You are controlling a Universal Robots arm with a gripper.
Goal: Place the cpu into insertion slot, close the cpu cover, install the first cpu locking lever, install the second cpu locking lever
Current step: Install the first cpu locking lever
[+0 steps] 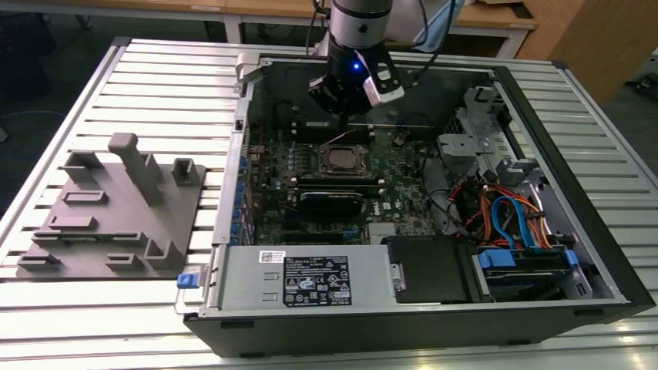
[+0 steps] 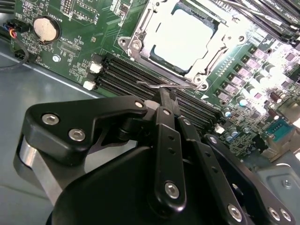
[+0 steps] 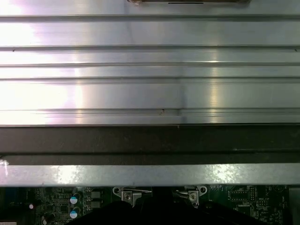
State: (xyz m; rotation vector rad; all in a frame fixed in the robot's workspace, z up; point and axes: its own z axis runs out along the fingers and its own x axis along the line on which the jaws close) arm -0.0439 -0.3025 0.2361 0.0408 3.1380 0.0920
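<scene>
Hovering over the open computer case (image 1: 575, 231) on the table (image 1: 154, 85), the gripper (image 2: 165, 96) has its fingers (image 2: 161, 101) pressed together, tips at a thin wire locking lever (image 2: 164, 86) just beside the insertion slot (image 2: 140, 28). Whether they pinch the wire cannot be told. The cpu (image 2: 180, 40) sits in the slot, the cpu cover (image 2: 199, 70) framing it. Judged: the lever is springy, stiff and slippery, best worked at its hooked end; the cpu is light and fragile.
</scene>
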